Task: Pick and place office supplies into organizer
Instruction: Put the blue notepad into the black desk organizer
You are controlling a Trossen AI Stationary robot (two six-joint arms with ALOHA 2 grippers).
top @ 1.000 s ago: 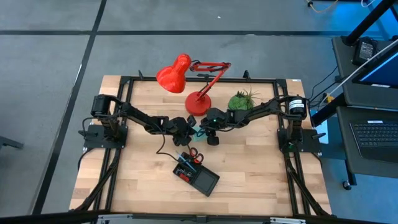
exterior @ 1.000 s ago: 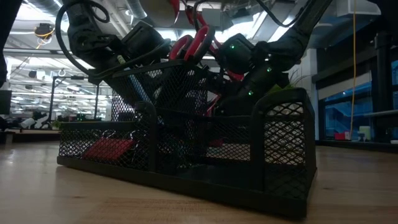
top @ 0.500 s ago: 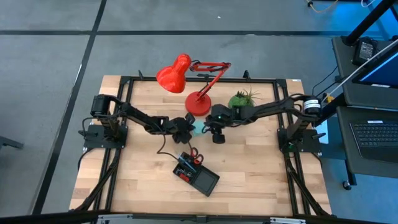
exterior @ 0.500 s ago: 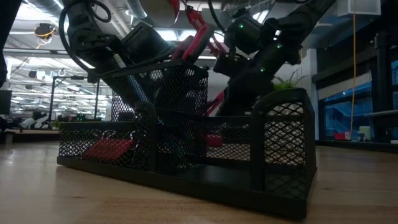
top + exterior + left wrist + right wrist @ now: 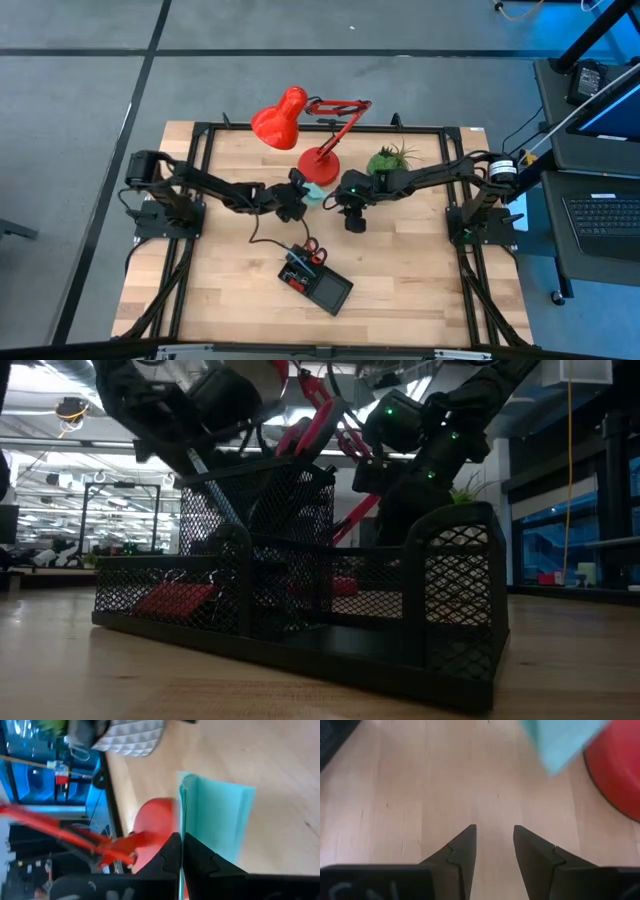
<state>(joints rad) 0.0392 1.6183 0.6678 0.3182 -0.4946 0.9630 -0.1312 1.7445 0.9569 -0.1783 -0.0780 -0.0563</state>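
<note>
My left gripper (image 5: 298, 197) is shut on the light blue sticky-note pad (image 5: 316, 194) just in front of the red lamp's base. In the left wrist view the pad (image 5: 215, 815) juts out beyond the gripper (image 5: 181, 841). My right gripper (image 5: 352, 217) is open and empty over bare wood just right of the pad. In its wrist view the gripper (image 5: 494, 831) has the pad (image 5: 560, 740) ahead of it. The black mesh organizer (image 5: 330, 290) sits near the table's near edge. Red-handled scissors (image 5: 305, 430) stand in its cup. My left gripper pinches the sticky-note pad between its two fingers at one thin edge (image 5: 182, 817). It comes slanting down from the table's left. The pad stands on edge and sticks out past the fingertips toward the lamp base; it looks lifted off the wood.
The red desk lamp (image 5: 300, 125) has its round base (image 5: 320, 167) right behind the pad. The green plant (image 5: 388, 160) in a white pot stands behind my right arm. A red item (image 5: 170, 598) lies in the organizer's low compartment. Bare wood lies between the grippers and the organizer.
My left gripper has risen and drawn toward the table's far edge, carrying the blue pad closer to the lamp base. My right gripper has backed away from the pad toward the table's right.
</note>
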